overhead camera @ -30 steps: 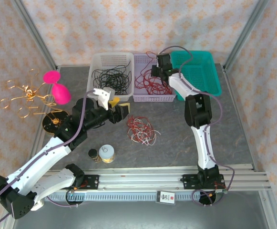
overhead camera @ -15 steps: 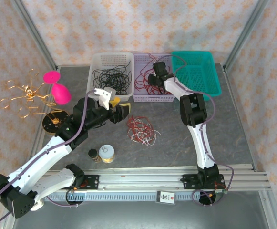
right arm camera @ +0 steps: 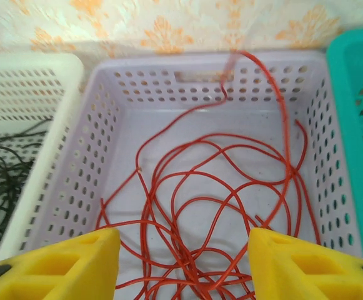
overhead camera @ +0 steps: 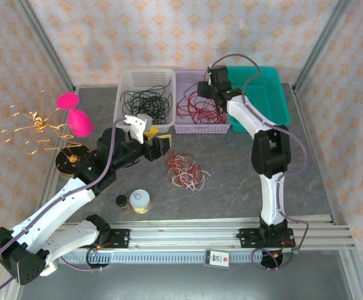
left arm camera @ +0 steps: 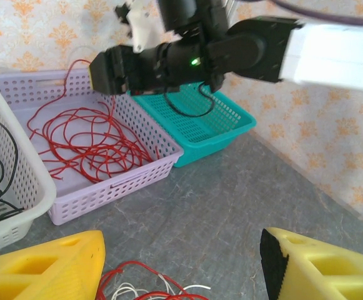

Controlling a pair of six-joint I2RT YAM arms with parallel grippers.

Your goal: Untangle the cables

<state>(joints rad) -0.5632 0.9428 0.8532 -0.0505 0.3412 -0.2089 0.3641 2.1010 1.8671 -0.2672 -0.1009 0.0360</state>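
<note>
1. Cables (overhead camera: 185, 170), red and white, are left tangled on the desk (overhead camera: 231, 181); black ones (overhead camera: 145, 100) are sorted into the white basket (overhead camera: 126, 81), red ones (overhead camera: 197, 109) into the lilac basket (overhead camera: 200, 128).
2. Both are held open and empty: the right hand (right arm camera: 181, 247) over the lilac basket, the left hand (left arm camera: 181, 262) near the tangle.
3. That no strand is gripped is shown by the right wrist view, not from above.

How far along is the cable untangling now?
Done: thin black cables lie in the white plastic basket, red cables in the lilac basket. In hand: nothing; both the right gripper, above the lilac basket, and left gripper are open. Left: the red and off-white bundle on the table.
</note>
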